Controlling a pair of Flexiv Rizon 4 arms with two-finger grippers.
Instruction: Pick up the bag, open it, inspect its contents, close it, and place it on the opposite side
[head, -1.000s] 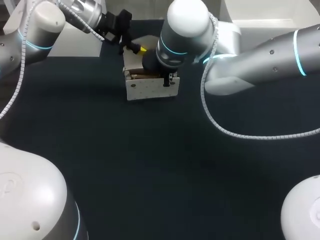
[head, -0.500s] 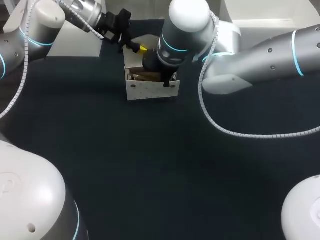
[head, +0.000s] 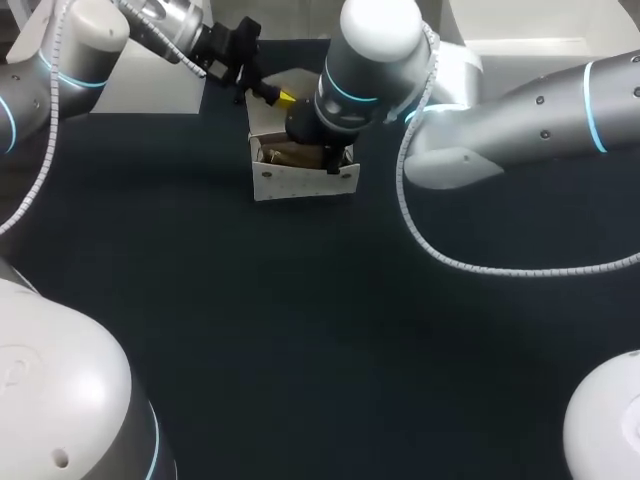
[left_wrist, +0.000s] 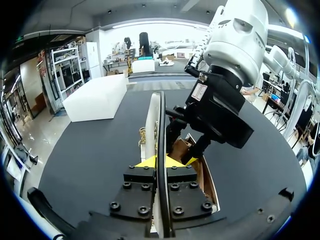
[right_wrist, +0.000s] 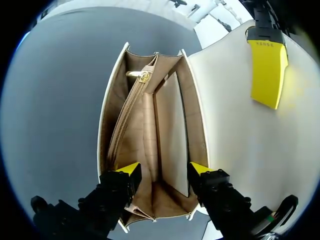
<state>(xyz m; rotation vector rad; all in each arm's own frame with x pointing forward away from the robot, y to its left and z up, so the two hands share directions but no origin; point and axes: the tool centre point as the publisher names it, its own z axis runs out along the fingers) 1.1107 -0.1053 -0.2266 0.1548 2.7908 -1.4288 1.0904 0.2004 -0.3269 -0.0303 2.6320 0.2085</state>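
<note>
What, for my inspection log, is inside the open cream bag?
The cream leather bag shows tan lining, a zipped centre pocket with a gold pull and a flat divider panel; no loose items show. What the zipped pocket holds is covered.

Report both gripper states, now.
Left gripper: shut on the bag flap.
Right gripper: open, tips spread at the mouth of the bag.

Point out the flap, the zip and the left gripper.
flap (right_wrist: 235, 150): right wrist view, its bare white face.
zip (right_wrist: 125, 117): right wrist view, midway along it.
left gripper (left_wrist: 159, 161): left wrist view, between its yellow tips.
</note>
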